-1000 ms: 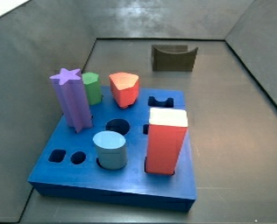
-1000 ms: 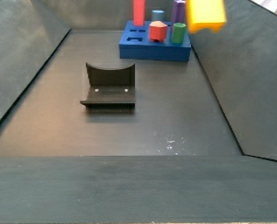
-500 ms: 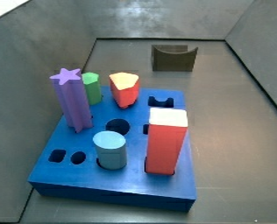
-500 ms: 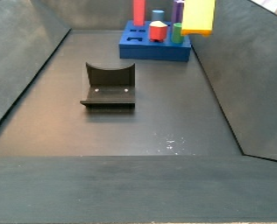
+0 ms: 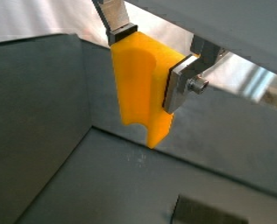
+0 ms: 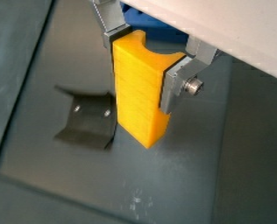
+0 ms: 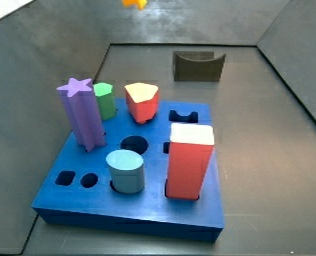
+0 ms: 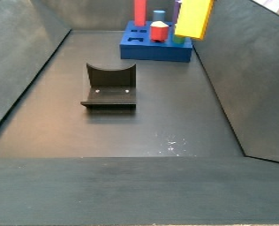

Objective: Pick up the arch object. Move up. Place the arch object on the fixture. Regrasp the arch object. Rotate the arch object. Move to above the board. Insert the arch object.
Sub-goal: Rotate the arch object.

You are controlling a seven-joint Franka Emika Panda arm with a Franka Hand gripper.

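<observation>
The board (image 7: 114, 195) sits low on the floor, well below the gripper, a big blue slab carrying a purple star post (image 7: 82, 113), a green peg (image 7: 105, 100), a red pentagon peg (image 7: 143, 101), a pale blue cylinder (image 7: 125, 171) and a tall red block (image 7: 189, 160). In a side view the board (image 8: 139, 48) lies behind and beneath the raised piece.

The fixture (image 8: 110, 86) stands on the dark floor, also well under the gripper and apart from the board; in a wrist view it shows below the held piece (image 6: 86, 124).

The arch object (image 6: 141, 84) hangs upright in the air, yellow and orange, its lower end free.

The gripper (image 5: 152, 54) is clamped on the arch object, its 2 silver fingers (image 6: 182, 77) pressed against opposite sides in both wrist views.
</observation>
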